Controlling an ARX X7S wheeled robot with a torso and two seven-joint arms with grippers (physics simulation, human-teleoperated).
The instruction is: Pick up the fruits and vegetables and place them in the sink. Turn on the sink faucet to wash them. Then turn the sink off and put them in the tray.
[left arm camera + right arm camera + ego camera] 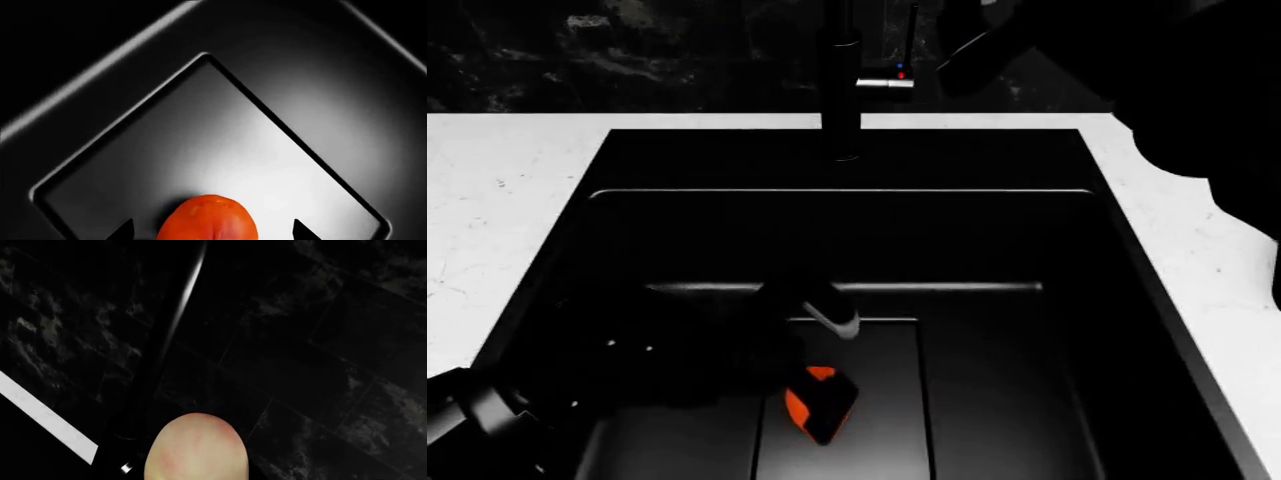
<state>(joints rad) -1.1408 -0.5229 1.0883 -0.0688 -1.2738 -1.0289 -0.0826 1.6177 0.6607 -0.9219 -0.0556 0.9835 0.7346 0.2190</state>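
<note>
The orange-red tomato (208,220) lies low in the black sink (827,230), over its recessed bottom panel (220,140). My left gripper (213,232) is down in the basin, open, with a gap on each side between its fingertips (127,231) and the tomato. In the head view the tomato (814,398) shows at the left gripper's tip. The pale cream apple (197,450) hangs in the air before the dark backsplash, with my right gripper (961,50) shut on it up near the faucet (843,90); its black fingers show at the top of the head view. The tray is out of view.
The faucet's side lever (888,82), with red and blue dots, sticks out toward my right arm (1188,90). White stone counter (507,200) borders the sink on both sides. A dark marbled wall (320,340) stands behind the faucet.
</note>
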